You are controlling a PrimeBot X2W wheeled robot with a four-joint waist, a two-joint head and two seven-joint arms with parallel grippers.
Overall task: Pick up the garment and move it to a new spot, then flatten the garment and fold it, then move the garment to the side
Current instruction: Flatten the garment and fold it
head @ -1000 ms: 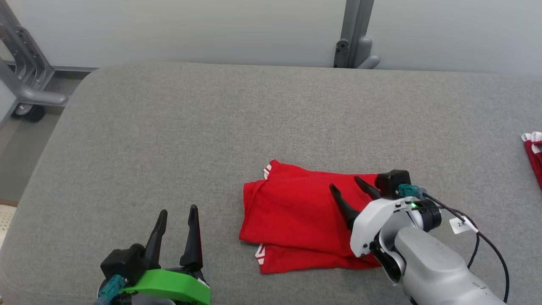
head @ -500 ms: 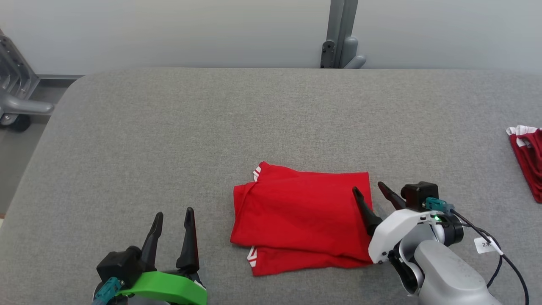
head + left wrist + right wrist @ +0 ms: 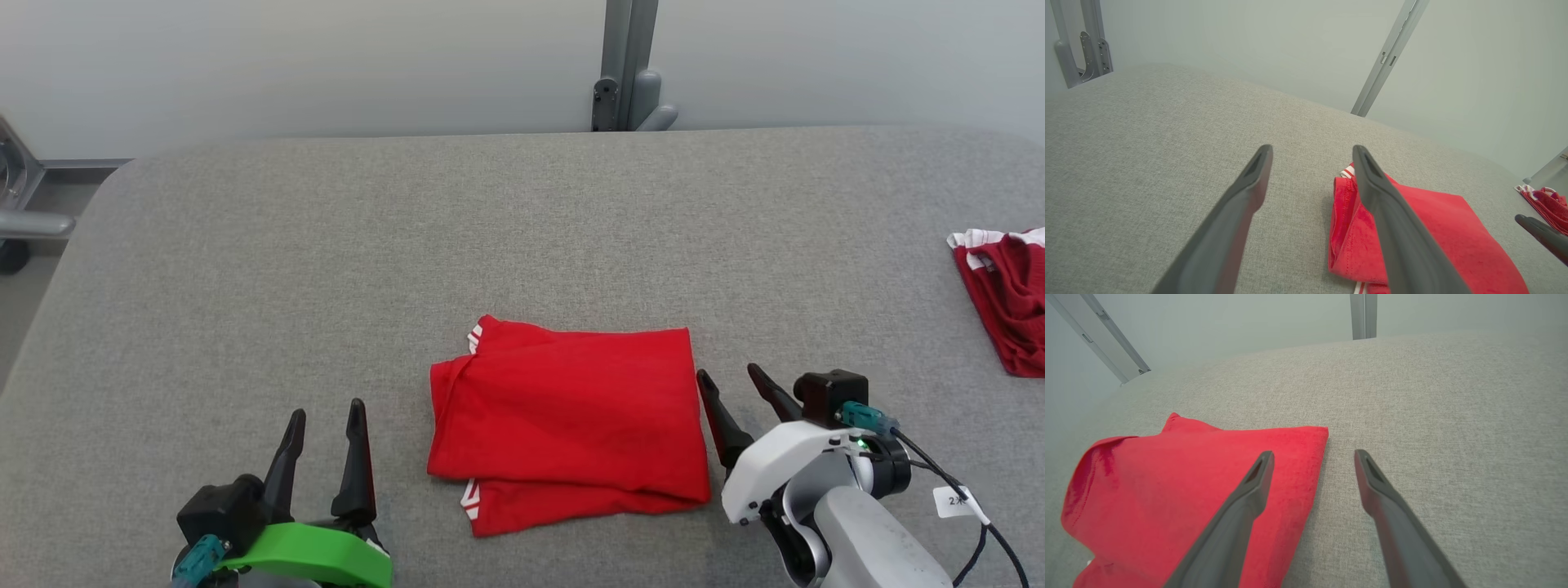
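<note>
Head view: the folded red shirt lies flat at the front middle of the grey table, between my arms. My left gripper hangs spread and empty, well apart from it. My right gripper stands spread just beside its right edge. Another red cloth lies far right.

Left wrist view: the layered edge, white stripes peeking out.

Right wrist view: one finger over the hem, one over bare table. I'd pinch every layer together, low, then slide gently sideways.

Head camera high, looks forward-down over grey counter. Left wrist camera low, close to counter, faces far, slightly right; right wrist camera low, faces far-left. All share folded red garment.
</note>
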